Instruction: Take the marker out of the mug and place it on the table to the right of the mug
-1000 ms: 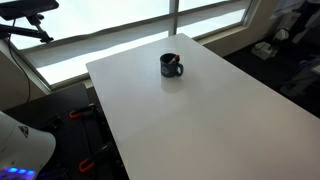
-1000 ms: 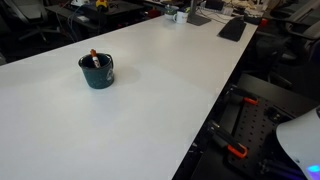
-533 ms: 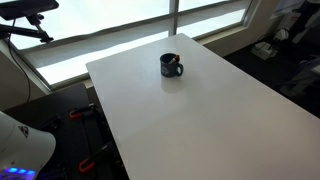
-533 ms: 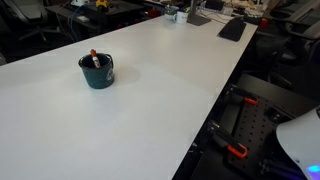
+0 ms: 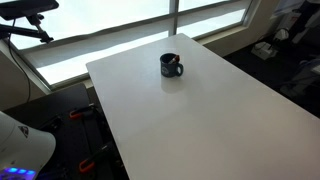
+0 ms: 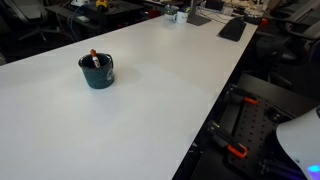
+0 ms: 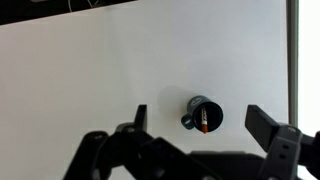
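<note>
step: approach, no grasp yet | my gripper (image 7: 196, 118): jaws spread wide, empty, high above the table (image 6: 150, 110) | marker (image 6: 94, 59): leaning inside the mug (image 6: 97, 74) | next, I judge: descend over mug; pinch marker's upper end; lift clear

Both exterior views look obliquely down on the table (image 5: 200, 120) from afar. The wrist view faces straight down. All share the mug (image 7: 204, 115).

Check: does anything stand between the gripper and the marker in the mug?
Nothing visible does. In the wrist view the gripper, jaws open, faces the mug holding the marker, with only white table between.
</note>
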Controlling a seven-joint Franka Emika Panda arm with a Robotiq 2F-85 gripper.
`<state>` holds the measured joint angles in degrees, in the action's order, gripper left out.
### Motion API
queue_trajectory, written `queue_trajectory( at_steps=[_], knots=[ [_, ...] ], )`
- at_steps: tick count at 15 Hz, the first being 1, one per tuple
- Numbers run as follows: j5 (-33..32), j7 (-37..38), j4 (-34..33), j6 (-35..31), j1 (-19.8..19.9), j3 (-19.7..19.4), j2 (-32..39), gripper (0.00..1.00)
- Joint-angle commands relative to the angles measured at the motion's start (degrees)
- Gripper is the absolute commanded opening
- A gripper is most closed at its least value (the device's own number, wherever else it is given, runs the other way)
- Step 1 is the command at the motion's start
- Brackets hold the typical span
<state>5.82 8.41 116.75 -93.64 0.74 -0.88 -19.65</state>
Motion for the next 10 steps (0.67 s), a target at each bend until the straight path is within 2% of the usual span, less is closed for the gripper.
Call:
queue_trajectory(
  at_steps=[1, 4, 10],
  knots=[
    [-0.14, 1.36, 0.95, -1.37, 0.09, 1.29, 0.67, 1.0],
    [-0.17, 1.3, 0.56, -3.94, -0.05, 1.83, 3.57, 1.0],
    [-0.6, 2.05, -2.62, -13.11, 0.22, 1.6, 12.62, 1.0]
  ],
)
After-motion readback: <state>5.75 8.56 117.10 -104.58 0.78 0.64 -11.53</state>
